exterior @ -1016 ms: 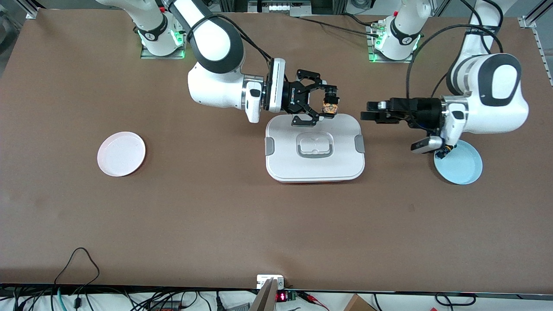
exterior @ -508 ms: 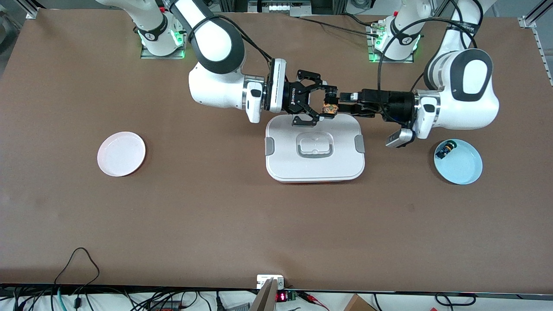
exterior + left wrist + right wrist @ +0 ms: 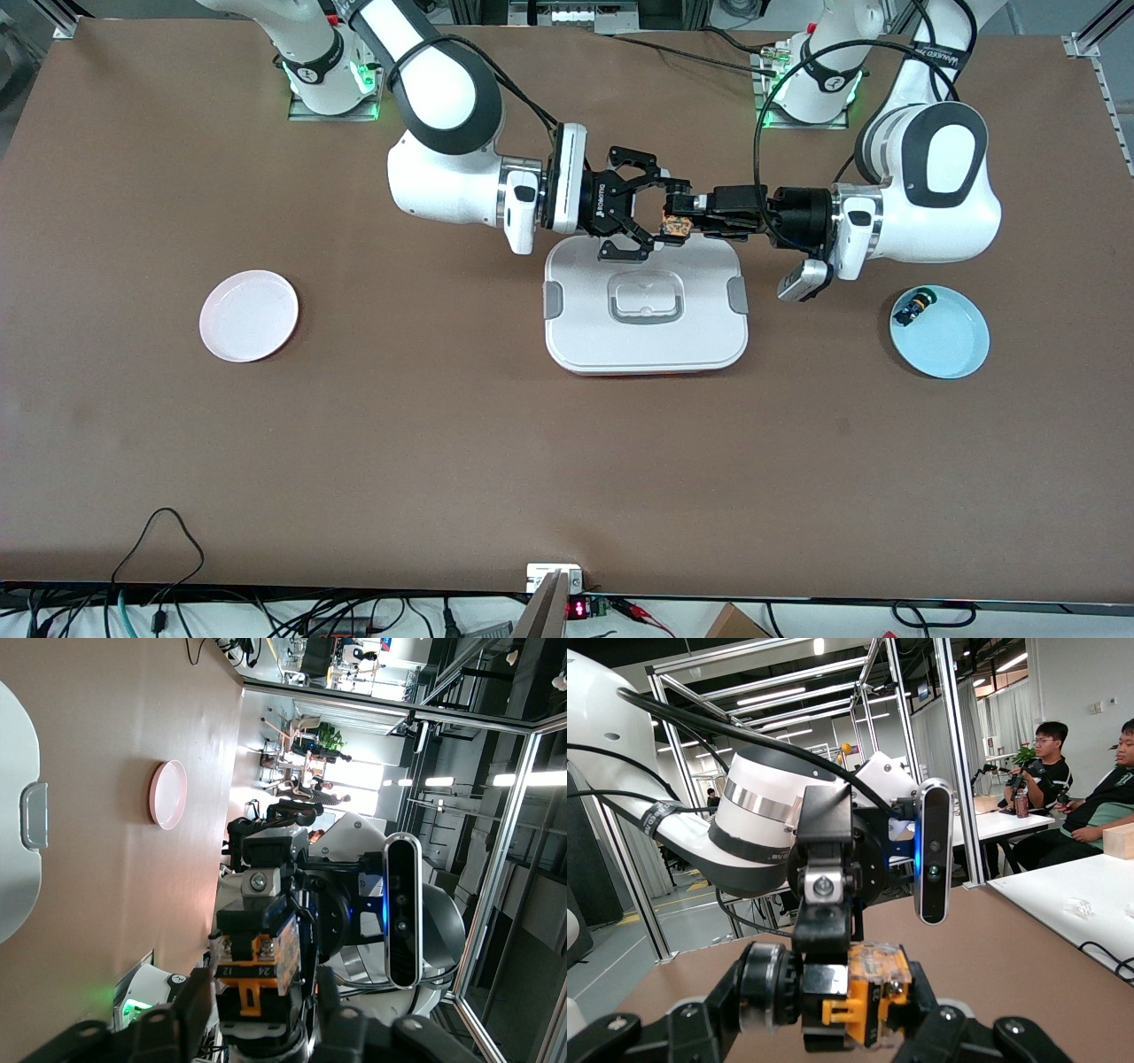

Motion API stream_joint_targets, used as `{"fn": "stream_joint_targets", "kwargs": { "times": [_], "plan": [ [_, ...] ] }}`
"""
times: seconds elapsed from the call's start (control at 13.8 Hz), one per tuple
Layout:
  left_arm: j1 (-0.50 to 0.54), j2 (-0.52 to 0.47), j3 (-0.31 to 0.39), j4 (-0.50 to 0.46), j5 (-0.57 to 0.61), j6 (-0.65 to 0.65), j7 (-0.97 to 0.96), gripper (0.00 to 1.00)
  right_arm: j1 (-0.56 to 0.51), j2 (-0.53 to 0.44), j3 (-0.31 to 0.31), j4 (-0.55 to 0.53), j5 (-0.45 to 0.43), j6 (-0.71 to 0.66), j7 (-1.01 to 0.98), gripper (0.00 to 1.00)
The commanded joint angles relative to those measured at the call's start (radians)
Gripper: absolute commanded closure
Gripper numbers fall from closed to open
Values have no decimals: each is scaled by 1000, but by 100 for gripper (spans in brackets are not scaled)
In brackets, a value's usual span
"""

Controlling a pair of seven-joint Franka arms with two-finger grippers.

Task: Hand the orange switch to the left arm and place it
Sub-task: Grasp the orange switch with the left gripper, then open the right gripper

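Note:
The orange switch (image 3: pixel 678 221), a small black button part with an orange and clear block, hangs in the air over the box's (image 3: pixel 647 347) edge that lies toward the arms' bases. My right gripper (image 3: pixel 666 213) is shut on it, holding it by its two ends (image 3: pixel 859 992). My left gripper (image 3: pixel 696 214) has come in from the left arm's end of the table. Its fingers (image 3: pixel 190 1014) stand at the switch's black body (image 3: pixel 257 966), closing on it. Only my right gripper holds the switch above the white lidded box.
A pink plate (image 3: pixel 249 315) lies toward the right arm's end of the table. A light blue plate (image 3: pixel 948 344) lies toward the left arm's end, with a small black part (image 3: pixel 915 307) on it. Cables run along the table's front edge.
The left arm swung from over the blue plate to the switch, and its fingers began to close on it. The right arm kept still with the switch in its grip.

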Motion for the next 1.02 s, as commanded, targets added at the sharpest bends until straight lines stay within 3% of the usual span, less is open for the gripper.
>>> {"fn": "stream_joint_targets", "kwargs": {
  "times": [0.0,0.58,0.73,0.8,0.87,0.94],
  "plan": [
    [9,-27,-7,-24,-31,6,27,82,11,13,-6,27,27,12,-21,100],
    [12,-27,-5,-17,-28,1,28,86,8,13,-6,27,29,12,-4,96],
    [12,-27,-5,-16,-23,1,28,86,5,13,-6,22,27,13,-7,71],
    [12,-27,-4,-13,-23,1,21,86,3,13,-6,20,27,23,-4,22],
    [12,-27,1,1,-16,1,10,86,3,13,-6,20,29,33,-1,0],
    [13,-27,2,1,-9,0,10,86,3,13,-6,20,29,33,0,0]
  ]
}}
